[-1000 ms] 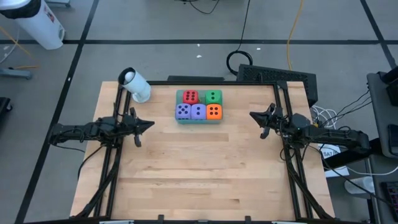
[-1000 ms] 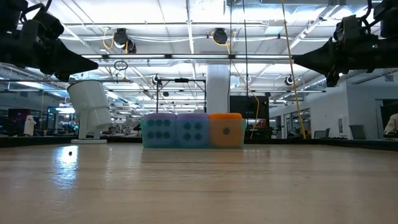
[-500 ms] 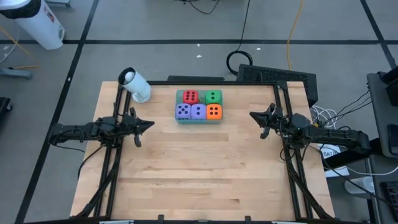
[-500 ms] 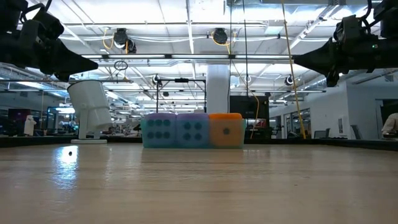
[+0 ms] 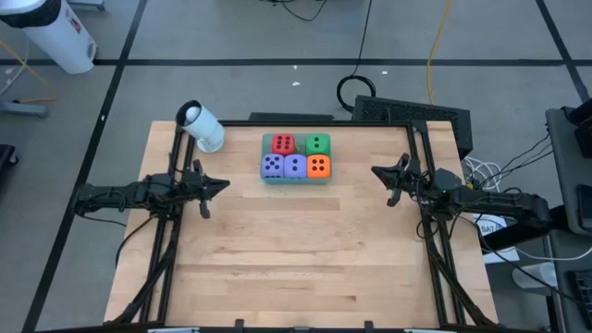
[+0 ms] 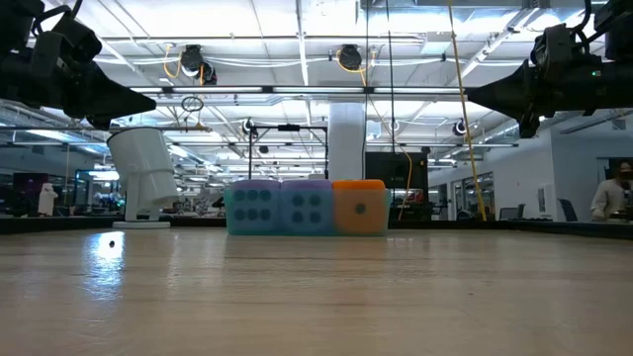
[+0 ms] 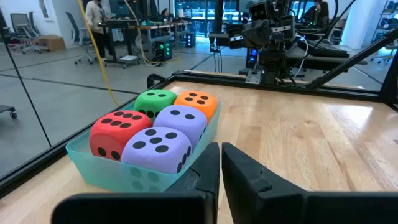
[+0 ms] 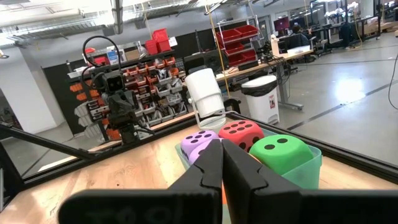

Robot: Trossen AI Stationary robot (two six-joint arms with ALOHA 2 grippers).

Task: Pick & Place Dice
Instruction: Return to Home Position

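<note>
Five soft dice sit in a teal tray (image 5: 266,178) near the table's far edge: the red die (image 5: 284,143) and green die (image 5: 317,143) behind, two purple-blue dice (image 5: 273,166) (image 5: 295,166) and the orange die (image 5: 318,166) in front. They rest on the tray's floor, side by side. My left gripper (image 5: 225,184) hovers shut above the table, left of the tray. My right gripper (image 5: 375,172) hovers shut to the tray's right. In the left wrist view the dice (image 7: 158,124) lie ahead of the shut fingers (image 7: 220,163).
A white cylindrical camera stand (image 5: 201,126) stands at the table's far left corner. Black frame rails run along both sides of the table (image 5: 305,250). The wide wooden surface nearer than the tray holds nothing. A person (image 6: 609,196) moves in the room far behind.
</note>
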